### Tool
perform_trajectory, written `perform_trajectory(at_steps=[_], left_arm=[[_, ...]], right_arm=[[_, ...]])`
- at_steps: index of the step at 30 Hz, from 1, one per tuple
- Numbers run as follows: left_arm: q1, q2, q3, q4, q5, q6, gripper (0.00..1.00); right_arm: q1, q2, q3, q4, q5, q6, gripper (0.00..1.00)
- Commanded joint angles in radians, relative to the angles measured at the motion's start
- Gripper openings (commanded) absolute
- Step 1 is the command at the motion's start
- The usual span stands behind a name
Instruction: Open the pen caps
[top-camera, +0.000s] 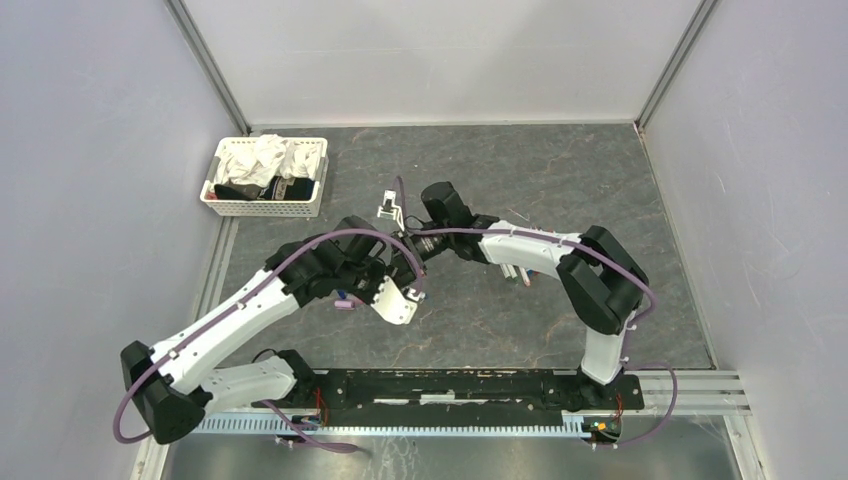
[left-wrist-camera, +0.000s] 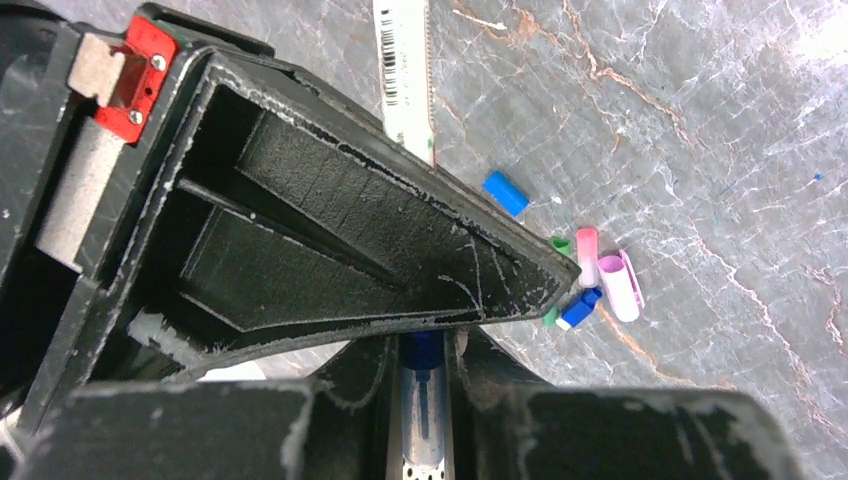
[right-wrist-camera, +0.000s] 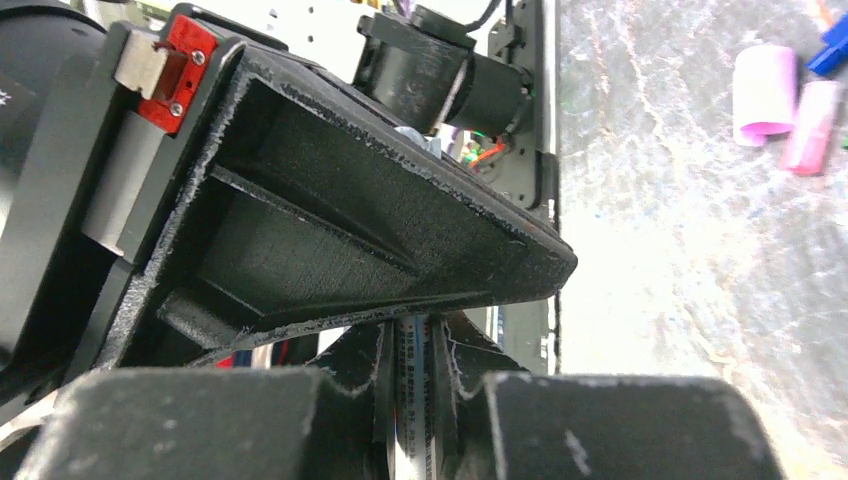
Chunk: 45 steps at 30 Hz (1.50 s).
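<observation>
Grey marbled worktop (left-wrist-camera: 720, 120): carries six loose pen caps (left-wrist-camera: 587, 255), right of centre in the left wrist view: two blue, two green, one pink, one pink wider.
Left fingers (left-wrist-camera: 300, 250): closed tight on one white pen (left-wrist-camera: 421, 395) with a blue end.
Right fingers (right-wrist-camera: 330, 230): closed on one printed pen barrel (right-wrist-camera: 413, 385).
Other pens (left-wrist-camera: 405, 70): several, one, barcoded, top centre.
Basket (top-camera: 262, 207): one, white, upper left, holding cloths.

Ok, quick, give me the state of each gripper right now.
Left gripper: closed, fingers holding a blue-ended pen.
Right gripper: closed, fingers holding a printed pen barrel.
</observation>
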Motion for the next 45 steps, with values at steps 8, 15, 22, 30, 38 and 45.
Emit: perform_trajectory(at_steps=[8, 15, 22, 30, 38, 45], left_arm=[[0.366, 0.03, -0.058, 0.13, -0.055, 0.489, 0.02], [0.33, 0.019, -0.077, 0.096, -0.079, 0.48, 0.02], [0.173, 0.028, -0.046, 0.095, -0.043, 0.382, 0.02], [-0.076, 0.075, 0.033, 0.118, -0.003, 0.108, 0.02], [-0.078, 0.051, 0.025, 0.143, -0.008, 0.006, 0.02], [-0.078, 0.078, 0.024, 0.152, 0.021, 0.048, 0.02]], right_arm=[[0.001, -0.395, -0.567, -0.229, 0.31, -0.228, 0.0], [-0.102, -0.529, -0.718, -0.118, 0.258, -0.165, 0.0], [-0.026, -0.315, -0.43, -0.04, 0.231, -0.124, 0.0], [0.016, -0.056, -0.067, -0.016, 0.186, -0.025, 0.37], [0.012, -0.06, -0.126, 0.289, 0.208, 0.198, 0.0], [0.011, 0.021, 0.071, 0.122, 0.248, 0.084, 0.0]])
